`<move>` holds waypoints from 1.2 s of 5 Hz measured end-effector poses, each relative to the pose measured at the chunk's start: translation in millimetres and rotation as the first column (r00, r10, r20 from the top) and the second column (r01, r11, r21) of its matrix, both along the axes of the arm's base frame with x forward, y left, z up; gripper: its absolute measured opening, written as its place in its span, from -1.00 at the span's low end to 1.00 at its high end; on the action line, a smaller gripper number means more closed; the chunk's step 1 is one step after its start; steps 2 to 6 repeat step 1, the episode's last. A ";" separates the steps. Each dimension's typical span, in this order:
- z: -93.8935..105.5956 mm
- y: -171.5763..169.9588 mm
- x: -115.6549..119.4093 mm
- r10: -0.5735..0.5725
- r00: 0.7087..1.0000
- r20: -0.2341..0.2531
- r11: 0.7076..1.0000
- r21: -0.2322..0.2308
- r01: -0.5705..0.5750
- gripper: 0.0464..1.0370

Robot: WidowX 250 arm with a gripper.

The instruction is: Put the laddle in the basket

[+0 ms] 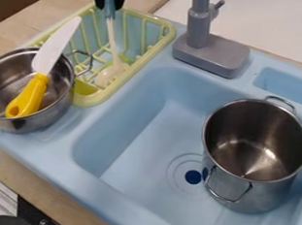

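At the top edge of the camera view, my black gripper [110,3] is above the back of the yellow-green basket, shut on the blue handle end of the ladle. The ladle [112,40] hangs nearly upright, its pale stem running down within the basket's outline. Its cream bowl end is low inside the basket [163,42], near the front part. I cannot tell whether the bowl rests on the basket's floor.
A metal pot [63,96] with a yellow-handled knife [52,49] across it stands left of the basket, overlapping its edge. The grey faucet [213,53] rises to the right. A taller pot [255,190] stands in the blue sink [135,147].
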State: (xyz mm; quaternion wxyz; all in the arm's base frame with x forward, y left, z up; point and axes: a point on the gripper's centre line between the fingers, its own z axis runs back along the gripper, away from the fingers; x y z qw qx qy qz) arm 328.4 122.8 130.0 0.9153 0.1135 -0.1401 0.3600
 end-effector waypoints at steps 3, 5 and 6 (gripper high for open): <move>-5.0 -1.2 -2.3 -0.011 1.000 -0.002 1.000 -0.008 0.011 -0.49; -5.0 -1.2 -2.3 -0.011 1.000 -0.002 1.000 -0.008 0.011 -0.49; -5.0 -1.2 -2.3 -0.011 1.000 -0.002 1.000 -0.008 0.011 -0.49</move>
